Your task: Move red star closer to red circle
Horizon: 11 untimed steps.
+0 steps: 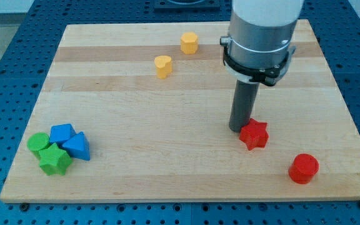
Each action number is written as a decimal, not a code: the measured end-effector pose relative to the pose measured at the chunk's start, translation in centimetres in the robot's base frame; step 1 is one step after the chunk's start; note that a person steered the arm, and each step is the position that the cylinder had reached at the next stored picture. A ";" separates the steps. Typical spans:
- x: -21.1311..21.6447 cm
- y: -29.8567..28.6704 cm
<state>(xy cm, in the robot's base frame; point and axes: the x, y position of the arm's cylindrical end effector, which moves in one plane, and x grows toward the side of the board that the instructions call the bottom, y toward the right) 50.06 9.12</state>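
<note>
While rod stands upright, my tip (239, 128) touches red star (254, 134) upper-left; red circle (304, 168) lower-right.

A wooden board (136, 112) was laid across the view. The dark rod's tip (238, 129) was set against the upper left of a red star block (254, 134). A red circle block (303, 168) was placed to the star's lower right, apart from it. A yellow hexagonal block (189, 43) and a yellow heart-shaped block (162, 66) were found near the top. At the lower left, a green round block (37, 143), a green star block (54, 159), a blue block (61, 133) and a blue triangular block (77, 147) were clustered together.
</note>
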 end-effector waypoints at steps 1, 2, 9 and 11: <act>1.5 0.1; 4.4 0.5; 2.6 -0.4; 4.8 2.6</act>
<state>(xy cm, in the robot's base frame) 54.87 11.70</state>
